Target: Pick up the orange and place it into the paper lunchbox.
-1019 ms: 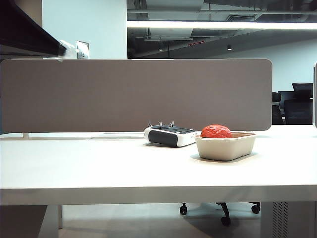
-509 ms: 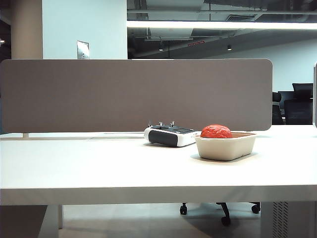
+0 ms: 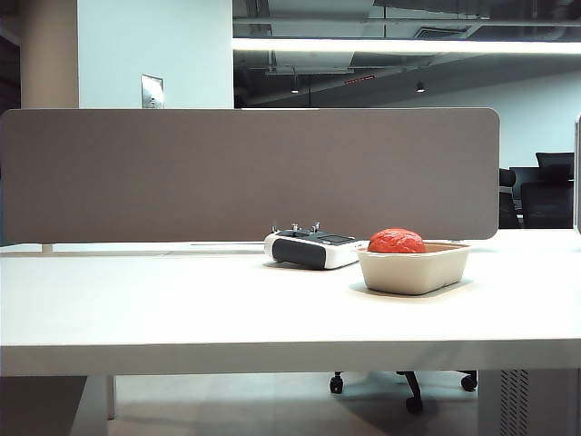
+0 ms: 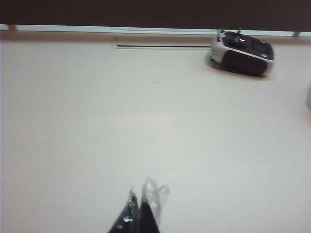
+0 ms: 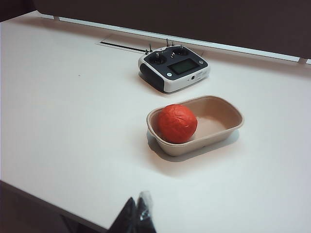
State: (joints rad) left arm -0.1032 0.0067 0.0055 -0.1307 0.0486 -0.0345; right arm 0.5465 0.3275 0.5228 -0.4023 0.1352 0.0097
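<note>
The red-orange, wrinkled orange [image 3: 396,241] lies inside the beige paper lunchbox [image 3: 413,272] on the right part of the white table. In the right wrist view the orange [image 5: 177,123] rests at one end of the lunchbox [image 5: 204,143]. My right gripper [image 5: 137,198] hangs back from the tray over the table's near edge, shut and holding nothing. My left gripper [image 4: 141,190] is shut over bare tabletop, far from the tray, and holds nothing. Neither gripper shows in the exterior view.
A white-and-black handheld controller [image 3: 311,247] with small sticks sits just behind and left of the tray, also seen as the controller [image 5: 174,68] and the controller [image 4: 241,52]. A grey partition [image 3: 250,173] runs along the table's back edge.
A dark part of the left arm that crossed the top left of the exterior view a second ago has left that view. The orange, tray and controller have not moved.
</note>
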